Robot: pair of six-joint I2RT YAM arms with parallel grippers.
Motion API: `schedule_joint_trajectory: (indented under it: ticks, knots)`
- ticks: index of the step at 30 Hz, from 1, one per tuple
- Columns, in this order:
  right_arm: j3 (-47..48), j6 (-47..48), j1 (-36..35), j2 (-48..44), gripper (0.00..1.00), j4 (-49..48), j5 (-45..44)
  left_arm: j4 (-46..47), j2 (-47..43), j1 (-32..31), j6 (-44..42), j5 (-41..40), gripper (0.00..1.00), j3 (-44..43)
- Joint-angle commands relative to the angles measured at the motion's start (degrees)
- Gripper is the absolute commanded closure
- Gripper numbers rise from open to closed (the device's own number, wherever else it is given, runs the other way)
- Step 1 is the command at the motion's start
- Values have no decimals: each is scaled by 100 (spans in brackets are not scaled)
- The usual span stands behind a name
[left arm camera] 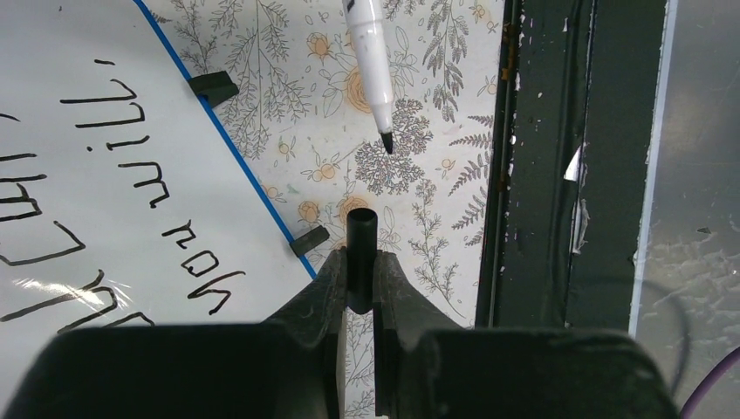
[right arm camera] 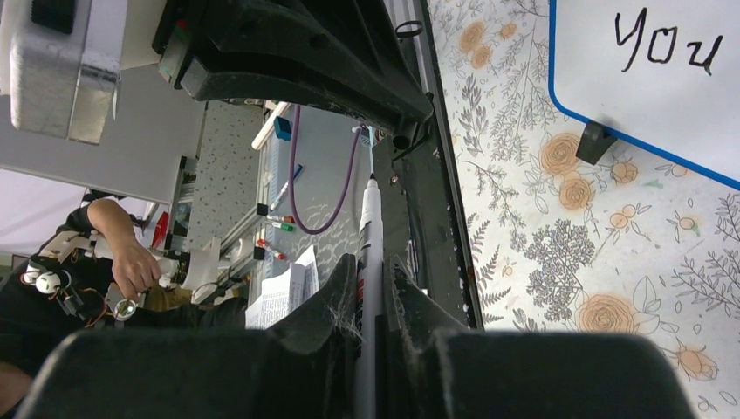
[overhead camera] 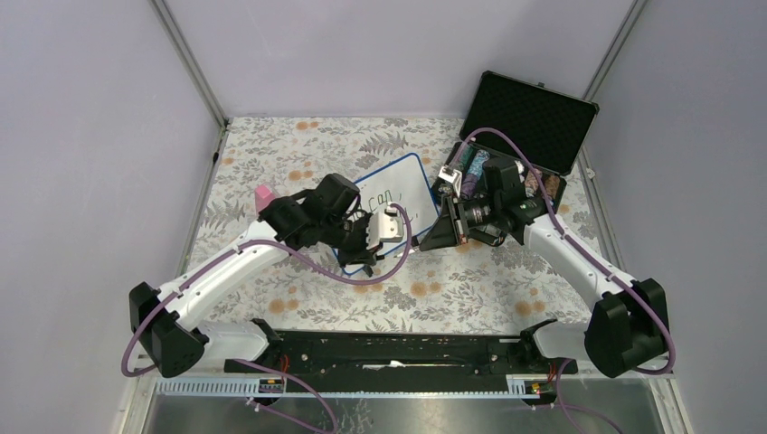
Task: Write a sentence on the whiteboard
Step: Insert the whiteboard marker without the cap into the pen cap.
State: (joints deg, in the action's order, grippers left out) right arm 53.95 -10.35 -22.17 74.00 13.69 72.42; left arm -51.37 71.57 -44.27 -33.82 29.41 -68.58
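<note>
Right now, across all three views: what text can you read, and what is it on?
"You can": first line of the handwritten sentence on the whiteboard. "You" is clear in the right wrist view, "can" in the top view.
"you will,": second line on the same whiteboard, seen upside down in the left wrist view.
Marker: no legible print on the barrel.
Background clutter in the right wrist view: too small and blurred to read.

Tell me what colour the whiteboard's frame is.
Blue, a thin frame around the small rectangular whiteboard; clearest in left wrist view.
</note>
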Motion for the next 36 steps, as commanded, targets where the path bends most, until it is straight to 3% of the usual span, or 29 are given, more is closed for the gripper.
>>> schedule_joint_trajectory:
  ticks: [1, 36]
  knots:
    - [295, 48, -143, 23, 100, 18, -149, 213, 74, 15, 80, 265, 100, -311]
    - [397, 95, -305, 103, 100, 21, -571, 216, 291, -81, 203, 452, 100, -525]
